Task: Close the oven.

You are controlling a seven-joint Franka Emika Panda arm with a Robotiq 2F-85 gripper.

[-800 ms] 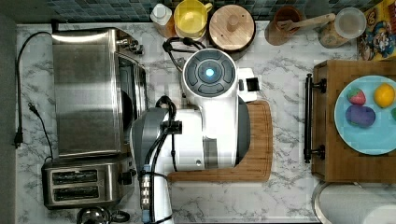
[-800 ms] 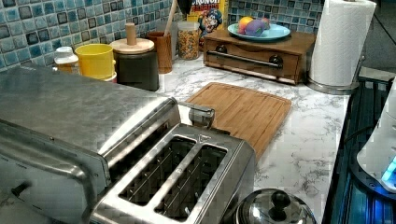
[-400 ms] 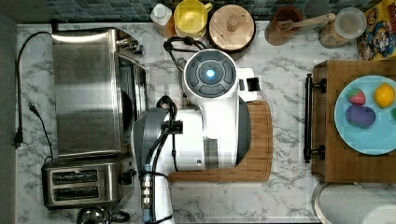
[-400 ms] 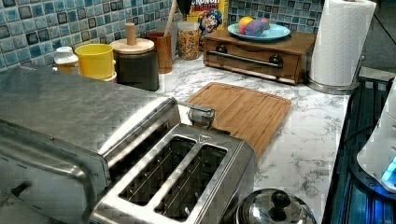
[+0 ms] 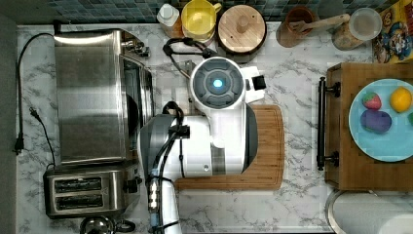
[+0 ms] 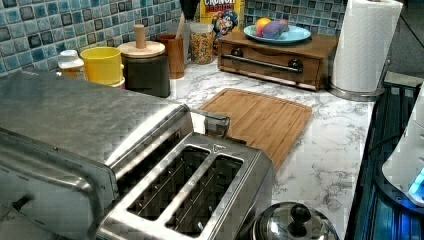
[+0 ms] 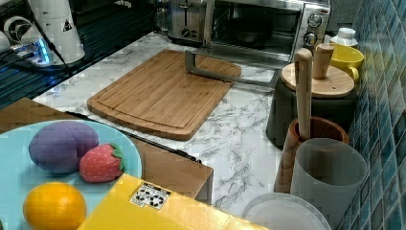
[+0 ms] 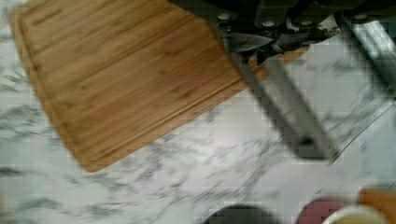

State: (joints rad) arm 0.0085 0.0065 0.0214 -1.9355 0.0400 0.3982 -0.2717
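White arm (image 5: 214,131) — folded, overhead

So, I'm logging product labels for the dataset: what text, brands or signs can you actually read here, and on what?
"CRUNCH", partly cut off at the frame edge, on the cereal box by the tiled wall.
Burned-in mark near one corner of the cutting board: too blurred to read.
Black-and-white sticker on the yellow box: too small to read.
Small mark on the white robot base: unreadable.
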